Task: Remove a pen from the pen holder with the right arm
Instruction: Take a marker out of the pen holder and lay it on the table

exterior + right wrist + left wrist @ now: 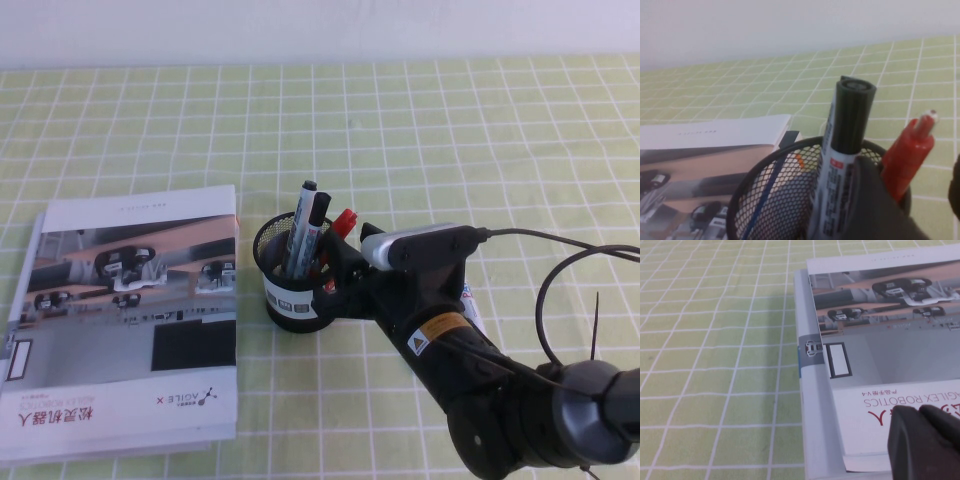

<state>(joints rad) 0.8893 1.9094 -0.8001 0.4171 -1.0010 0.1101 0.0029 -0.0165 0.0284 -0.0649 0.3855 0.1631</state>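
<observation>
A black mesh pen holder [297, 290] stands mid-table beside a booklet. It holds two black-capped markers [305, 222] and a red pen [344, 222]. My right gripper [342, 268] is at the holder's right rim, open. In the right wrist view the red pen [905, 152] rises between the two dark fingers [870, 200], with no finger touching it; the big black-capped marker [847, 135] stands just beyond one finger, inside the holder [765, 200]. My left gripper [926, 440] hovers in front of the booklet, its fingers pressed together, holding nothing.
A thick white booklet [130, 320] lies left of the holder, almost touching it; it also fills the right half of the left wrist view [880, 355]. The right arm's cable [560, 290] loops at the right. Green checked cloth [450, 130] covers the table.
</observation>
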